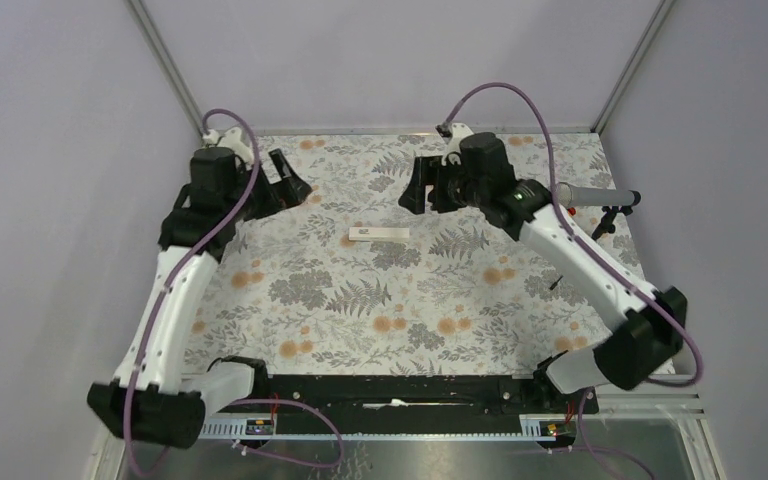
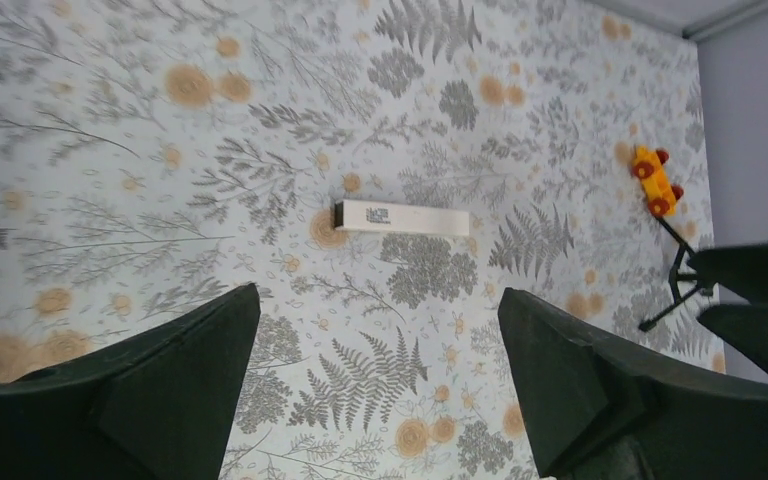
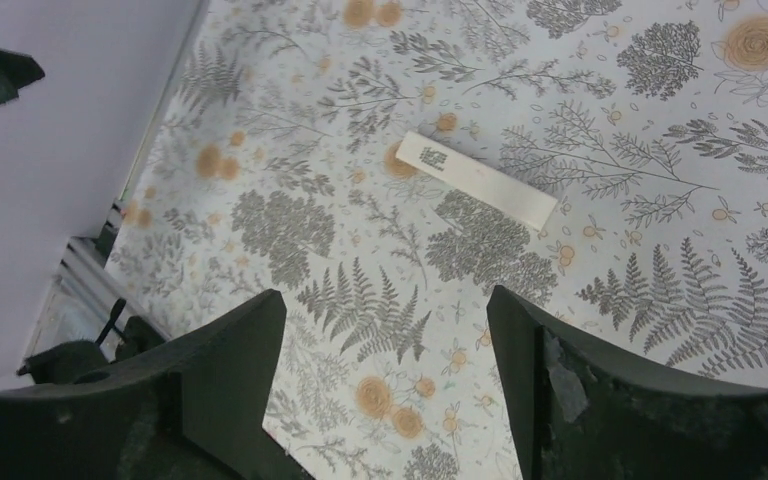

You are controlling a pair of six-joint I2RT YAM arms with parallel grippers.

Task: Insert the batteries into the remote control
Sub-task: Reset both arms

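The remote control (image 1: 378, 235) is a slim white bar lying flat on the floral mat, a little behind its middle. It shows in the left wrist view (image 2: 400, 217) with a dark end and a printed label, and in the right wrist view (image 3: 475, 180). My left gripper (image 1: 295, 182) hangs open and empty above the mat, left of the remote (image 2: 377, 300). My right gripper (image 1: 418, 192) hangs open and empty just right of and behind it (image 3: 385, 300). No batteries show in any view.
A grey telescope (image 1: 595, 195) on a small black stand (image 2: 682, 280) is at the far right. An orange-and-yellow toy piece (image 2: 653, 180) lies beside the stand. A tiny dark item (image 1: 556, 284), too small to identify, lies by the right arm. Walls enclose the mat.
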